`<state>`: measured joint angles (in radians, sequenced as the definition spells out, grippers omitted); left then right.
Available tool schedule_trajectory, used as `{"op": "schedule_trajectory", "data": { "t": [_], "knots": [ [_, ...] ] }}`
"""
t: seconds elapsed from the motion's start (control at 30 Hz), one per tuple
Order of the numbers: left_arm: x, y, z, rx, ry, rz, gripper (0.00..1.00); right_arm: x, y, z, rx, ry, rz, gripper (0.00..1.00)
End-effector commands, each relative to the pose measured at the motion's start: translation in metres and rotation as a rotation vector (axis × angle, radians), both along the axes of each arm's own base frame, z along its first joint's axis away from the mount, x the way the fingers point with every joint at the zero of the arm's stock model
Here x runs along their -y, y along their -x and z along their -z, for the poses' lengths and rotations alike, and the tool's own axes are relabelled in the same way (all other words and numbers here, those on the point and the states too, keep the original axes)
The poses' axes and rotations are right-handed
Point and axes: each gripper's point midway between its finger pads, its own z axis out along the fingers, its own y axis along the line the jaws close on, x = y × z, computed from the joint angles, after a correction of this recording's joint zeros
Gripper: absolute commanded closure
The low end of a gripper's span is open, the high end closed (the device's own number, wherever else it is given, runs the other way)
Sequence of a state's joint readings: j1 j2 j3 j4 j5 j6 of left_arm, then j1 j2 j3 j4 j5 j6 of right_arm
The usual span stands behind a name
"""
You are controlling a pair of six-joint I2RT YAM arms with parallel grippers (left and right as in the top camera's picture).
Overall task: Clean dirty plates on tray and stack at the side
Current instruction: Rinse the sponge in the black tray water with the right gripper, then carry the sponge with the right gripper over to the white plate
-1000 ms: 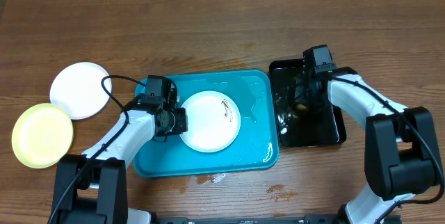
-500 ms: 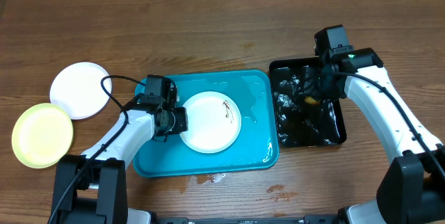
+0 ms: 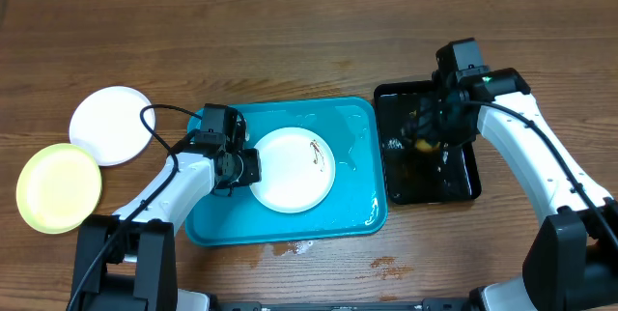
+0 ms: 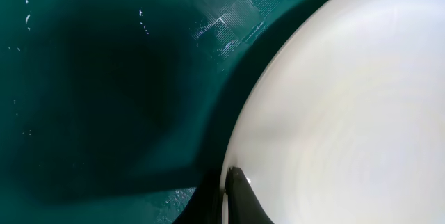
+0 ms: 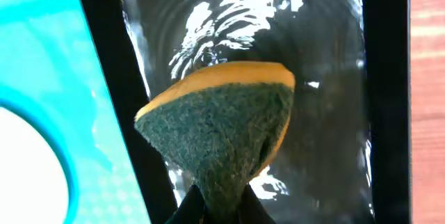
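**Left gripper** (image 3: 249, 168): my jaws are closed hard on the left rim of the white plate (image 3: 294, 171). The plate lies flat in the middle of the tray (image 3: 357, 118), at the centre of the overhead view. The left wrist view shows one finger (image 4: 236, 195) lapping the rim at the bottom of the frame. The bite is shallow, at the very edge.

**Right gripper** (image 5: 219, 213): my jaws are closed tight on the lower end of the sponge (image 5: 219, 126). Its green scouring face is toward the camera and its yellow backing is behind. It hangs over the water in the black tray (image 3: 454, 181), right of centre.

**Remaining plates:** the second white plate (image 3: 111, 125) and the yellow-green plate (image 3: 58, 187) lie on the table (image 3: 290, 41) at the left edge. They are just beside each other and not stacked.

**Assessment:** the step in hand appears to be carrying the wet sponge to the brown smear (image 3: 314, 149) on the plate's upper right.

**Recommendations:**
- Lift the sponge clear of both tray walls before crossing.
- Present the green face flat to the smear.
- Press lightly and scrub in short strokes.
- Hold the left clamp firm and pressed down, since the thin rim grip may slip under sideways load.
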<state>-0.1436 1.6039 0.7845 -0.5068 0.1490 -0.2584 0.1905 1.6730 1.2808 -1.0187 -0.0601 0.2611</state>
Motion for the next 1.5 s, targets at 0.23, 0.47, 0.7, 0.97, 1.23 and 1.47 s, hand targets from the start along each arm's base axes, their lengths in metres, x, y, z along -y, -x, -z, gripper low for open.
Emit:
{"op": "schedule_trajectory", "data": {
  "t": [0.23,0.47,0.7,0.97,1.23,1.47],
  "knots": [
    [-0.010,0.021,0.023,-0.083,-0.057,0.001,0.96,0.005,0.006,0.008,-0.042,0.020,0.011,0.96],
    [-0.010,0.021,0.023,-0.086,-0.058,0.001,0.96,-0.010,0.008,0.011,-0.063,-0.059,-0.006,0.96],
    [-0.010,0.021,0.023,-0.085,-0.058,0.001,0.96,-0.090,0.004,-0.023,-0.041,-0.523,-0.134,0.96],
    [-0.010,0.021,0.023,-0.085,-0.058,0.001,0.96,-0.138,0.001,-0.021,0.016,-0.476,-0.155,0.96],
    [-0.010,0.021,0.023,-0.085,-0.058,0.001,0.96,-0.184,0.001,-0.013,0.245,-0.172,-0.183,0.96],
    [-0.010,0.021,0.023,-0.085,-0.058,0.001,0.96,-0.209,0.007,-0.003,0.357,-0.055,-0.102,0.96]
  ]
}}
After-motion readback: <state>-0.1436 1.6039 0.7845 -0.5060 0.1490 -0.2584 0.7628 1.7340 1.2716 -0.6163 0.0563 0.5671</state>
